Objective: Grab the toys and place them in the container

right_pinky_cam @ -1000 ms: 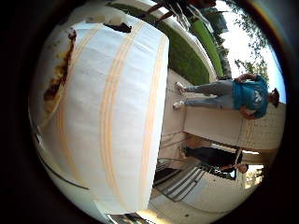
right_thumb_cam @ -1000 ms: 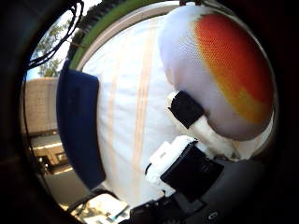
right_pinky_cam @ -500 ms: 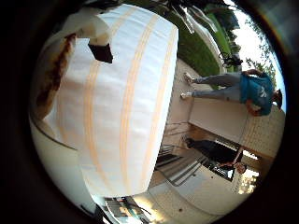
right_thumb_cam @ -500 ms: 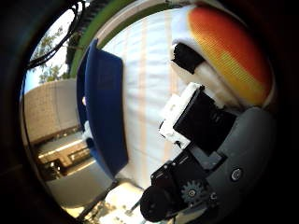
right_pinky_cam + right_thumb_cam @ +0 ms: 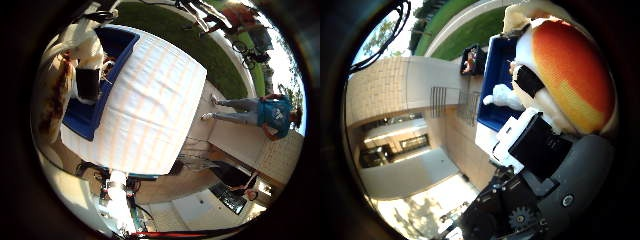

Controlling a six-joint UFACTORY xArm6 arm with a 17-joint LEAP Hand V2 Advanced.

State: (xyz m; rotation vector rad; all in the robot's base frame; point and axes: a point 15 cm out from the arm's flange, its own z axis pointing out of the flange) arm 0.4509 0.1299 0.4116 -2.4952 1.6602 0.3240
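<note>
My hand [image 5: 540, 150] is curled around a plush toy [image 5: 570, 75], a rounded soft thing in orange, yellow and white. My black-tipped fingers [image 5: 527, 80] press into its white side, and the toy fills much of the thumb-side view, so it sits right against my palm. In the other palm view the same toy shows as a tan and white mass with one black fingertip laid across it.

I am holding it above a blue container [image 5: 107, 85], a rectangular bin with raised walls. The bin stands on a desk [image 5: 155, 115] covered with a white cloth with faint pale stripes, near one corner of the desk. Inside the bin lies a small white toy [image 5: 504, 96] on the blue floor, just beside the plush one I hold. Whether the two touch I cannot tell.

Taking the blue bin as the centre of the clock, the bare stretch of cloth runs away toward the far desk corner at about 3 o'clock in the little-finger view.

I can read no writing or label on the toy, the bin or the cloth.
</note>
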